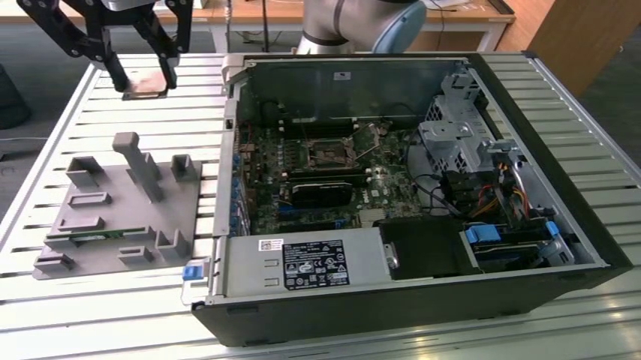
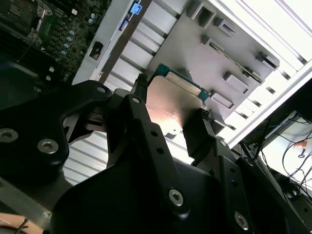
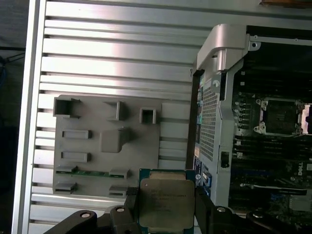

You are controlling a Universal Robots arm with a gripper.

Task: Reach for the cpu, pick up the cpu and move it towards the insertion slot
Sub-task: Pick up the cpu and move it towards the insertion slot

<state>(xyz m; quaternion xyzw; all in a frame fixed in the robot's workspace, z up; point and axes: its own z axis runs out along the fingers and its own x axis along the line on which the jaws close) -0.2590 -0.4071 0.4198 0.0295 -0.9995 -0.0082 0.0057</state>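
My gripper (image 1: 145, 75) hangs above the slatted table at the exterior view's upper left, shut on the cpu (image 1: 148, 82), a small flat square chip held level between the two black fingers. In the first wrist view the cpu (image 3: 165, 202) shows its silver-grey top and green rim, with a finger on each side of the gripper (image 3: 165, 209). In the second wrist view the cpu (image 2: 170, 105) sits clamped in the gripper (image 2: 170, 122). The insertion slot (image 1: 329, 154) is the silvery-framed socket on the motherboard inside the open case, well off to the exterior view's right of the gripper; the first wrist view shows the slot (image 3: 280, 117) too.
A grey plastic fixture (image 1: 110, 217) with upright posts and recesses lies on the table below the gripper, holding a thin green circuit strip (image 1: 95, 236). The open computer case (image 1: 401, 315) has raised metal walls; its near wall (image 3: 214, 97) stands between the gripper and the socket.
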